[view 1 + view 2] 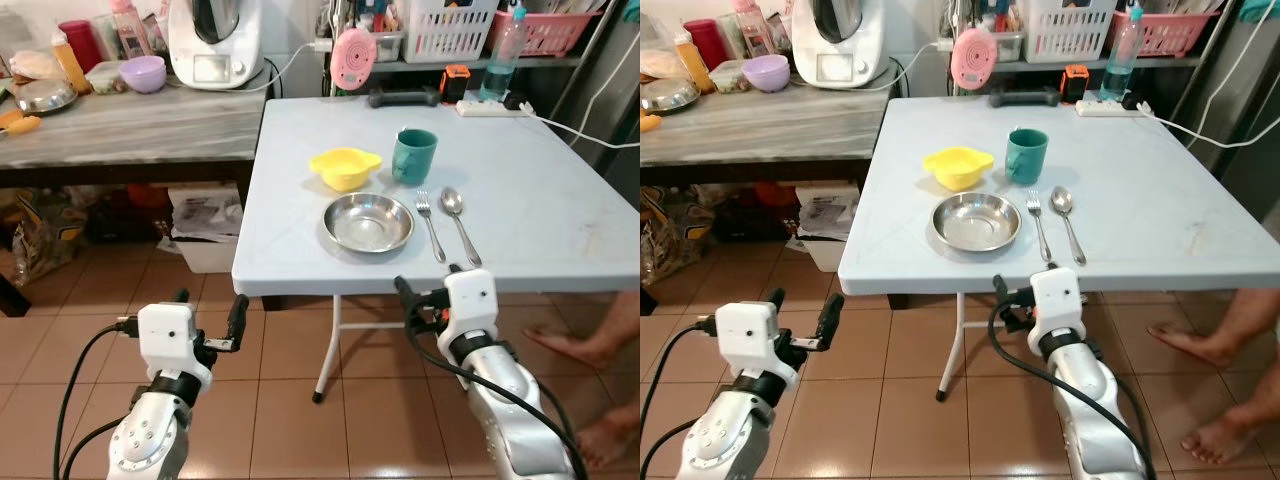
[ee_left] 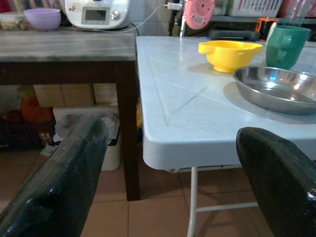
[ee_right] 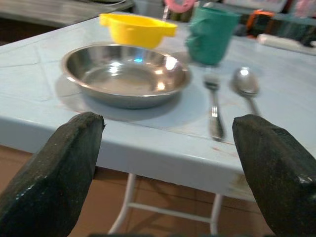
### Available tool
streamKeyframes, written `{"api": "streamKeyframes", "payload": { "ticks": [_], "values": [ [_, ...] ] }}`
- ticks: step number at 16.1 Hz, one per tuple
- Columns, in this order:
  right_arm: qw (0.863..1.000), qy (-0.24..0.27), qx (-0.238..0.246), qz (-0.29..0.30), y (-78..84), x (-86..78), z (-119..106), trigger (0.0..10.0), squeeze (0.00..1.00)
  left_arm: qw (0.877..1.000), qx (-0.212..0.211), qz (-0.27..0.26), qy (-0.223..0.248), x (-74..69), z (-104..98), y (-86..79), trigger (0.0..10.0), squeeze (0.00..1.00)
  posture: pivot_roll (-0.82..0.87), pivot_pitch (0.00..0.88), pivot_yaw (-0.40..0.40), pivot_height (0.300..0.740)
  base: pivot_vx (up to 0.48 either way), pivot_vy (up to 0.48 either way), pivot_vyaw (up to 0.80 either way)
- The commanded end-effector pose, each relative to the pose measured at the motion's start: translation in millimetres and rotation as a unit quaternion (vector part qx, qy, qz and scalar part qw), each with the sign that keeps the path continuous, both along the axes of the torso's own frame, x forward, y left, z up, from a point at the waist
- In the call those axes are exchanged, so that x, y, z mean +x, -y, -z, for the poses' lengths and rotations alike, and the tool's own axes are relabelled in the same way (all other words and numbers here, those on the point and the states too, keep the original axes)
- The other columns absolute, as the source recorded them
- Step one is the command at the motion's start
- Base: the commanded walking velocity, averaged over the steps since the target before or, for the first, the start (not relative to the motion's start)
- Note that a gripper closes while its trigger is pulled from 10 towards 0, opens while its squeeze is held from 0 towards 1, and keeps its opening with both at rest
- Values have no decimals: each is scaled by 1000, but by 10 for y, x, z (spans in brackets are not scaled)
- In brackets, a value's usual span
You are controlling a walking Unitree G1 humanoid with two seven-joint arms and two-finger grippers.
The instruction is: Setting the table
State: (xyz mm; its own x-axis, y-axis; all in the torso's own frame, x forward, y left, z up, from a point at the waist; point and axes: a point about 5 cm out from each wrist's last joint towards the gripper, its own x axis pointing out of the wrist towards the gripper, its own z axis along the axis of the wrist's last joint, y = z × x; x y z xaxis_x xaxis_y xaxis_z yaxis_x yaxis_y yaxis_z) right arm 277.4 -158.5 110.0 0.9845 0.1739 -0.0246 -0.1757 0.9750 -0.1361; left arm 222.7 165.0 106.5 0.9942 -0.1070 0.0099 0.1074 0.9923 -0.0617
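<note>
Pale blue bench [image 1: 540,215] in front of me, place setting grouped near its front edge, so a seated person would reach everything. Reads to me as basically laid out.

Steel plate [image 1: 367,222] sits centred, closest to the edge: main eating spot. Yellow bowl [image 1: 345,167] just behind it, teal mug [image 1: 414,155] beside the bowl and behind the cutlery, both apart from the plate, so nothing gets knocked.

Fork [image 1: 430,224] and spoon [image 1: 459,222] lie parallel just right of the plate, handles toward me, fork nearer the plate, not touching it.

My left gripper [image 1: 210,322] hangs above bench height off the front-left corner, fingers [image 2: 74,173] spread, empty. My right gripper [image 1: 428,290] is also above bench height, in front of the front edge in line with the cutlery, fingers [image 3: 69,163] also released, holding nothing. Both are clear of the setting, but I'd judge a grasp is pending.

A person's bare feet [image 1: 585,345] on the floor tiles to my right; keep the right arm tucked.
</note>
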Motion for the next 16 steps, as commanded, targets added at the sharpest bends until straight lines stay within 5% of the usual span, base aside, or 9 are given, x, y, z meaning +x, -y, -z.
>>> {"api": "streamKeyframes", "payload": {
  "ticks": [1,6,16],
  "values": [
    [1000,1,-1,15,66,-24,-15,10000,0,1000,7,-9,5,-24,-24,-59,10000,0,-134,62,51,740,0,0,0],
    [998,-21,-17,63,300,-360,76,10000,0,999,10,-34,-30,-235,150,-196,10000,0,-152,68,61,740,0,0,0],
    [999,-24,-12,40,191,-288,53,10000,0,1000,2,-2,-17,-116,105,-81,10000,0,-164,76,66,740,0,0,-613]
  ]
}}
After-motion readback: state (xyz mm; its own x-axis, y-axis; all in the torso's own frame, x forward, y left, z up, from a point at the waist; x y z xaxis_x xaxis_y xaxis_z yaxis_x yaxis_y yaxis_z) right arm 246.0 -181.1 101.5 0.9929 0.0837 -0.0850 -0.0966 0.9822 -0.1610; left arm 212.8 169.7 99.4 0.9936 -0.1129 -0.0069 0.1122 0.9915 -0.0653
